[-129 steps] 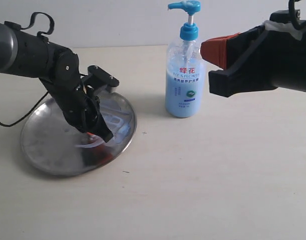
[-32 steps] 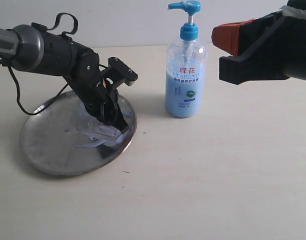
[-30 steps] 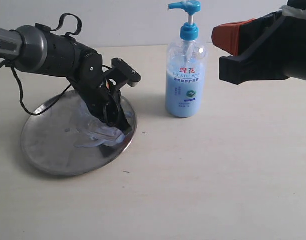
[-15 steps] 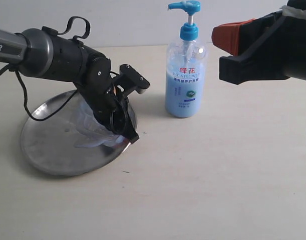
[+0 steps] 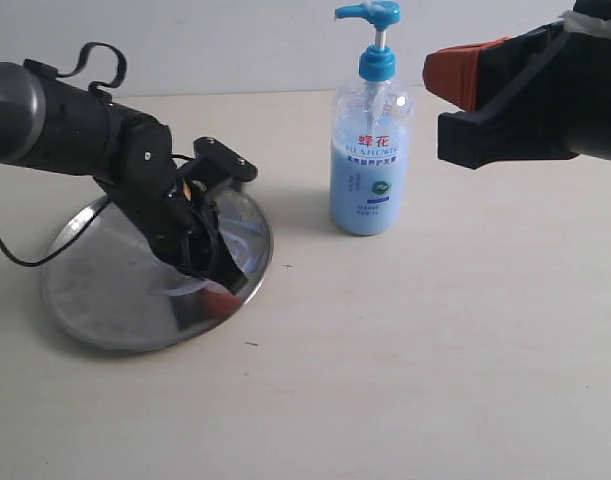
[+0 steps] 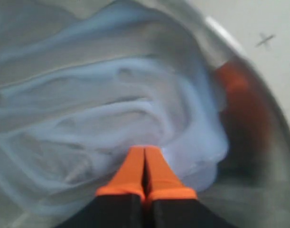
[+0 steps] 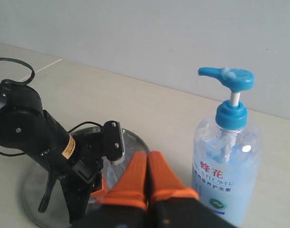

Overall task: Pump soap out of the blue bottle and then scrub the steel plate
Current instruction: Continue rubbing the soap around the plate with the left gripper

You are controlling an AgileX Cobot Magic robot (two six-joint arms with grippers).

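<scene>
**Exterior view:** Pressing the left gripper [image 5: 223, 282] tips-down onto the steel plate [image 5: 90, 300], close to the rim on the side facing the blue bottle [image 5: 370, 165]. Sitting those tips in a smear of pale soap [image 5: 175, 290]. Showing the plate lying flat on the beige table [image 5: 435, 350], directly beneath that gripper and spreading away behind it under its arm. Showing the bottle standing upright between the two grippers, apart from the left one and nearer the right. Hanging the right gripper [image 5: 437, 110] above the table, level with the bottle's upper half, with its fingers pointing toward the bottle.

**Left wrist view:** Clenching the left gripper [image 6: 145, 151] tight, orange tips pressed together with nothing between them. Resting those tips in glossy bluish-white soap [image 6: 111, 90], streaked across the metal ahead of them and to both sides. Showing the steel plate [image 6: 219, 37] curving its rim past just beyond the tips, with bare table [image 6: 270, 23] past it.

**Right wrist view:** Holding the right gripper [image 7: 148, 156] closed and empty in the air, orange fingers flat against each other. Showing the blue bottle [image 7: 225, 171] standing just ahead of the tips and off to one side, untouched, its pump head [image 7: 228, 78] up on its stem. Showing the left arm [image 7: 21, 126] and the steel plate [image 7: 135, 140] farther ahead on the other side.
</scene>
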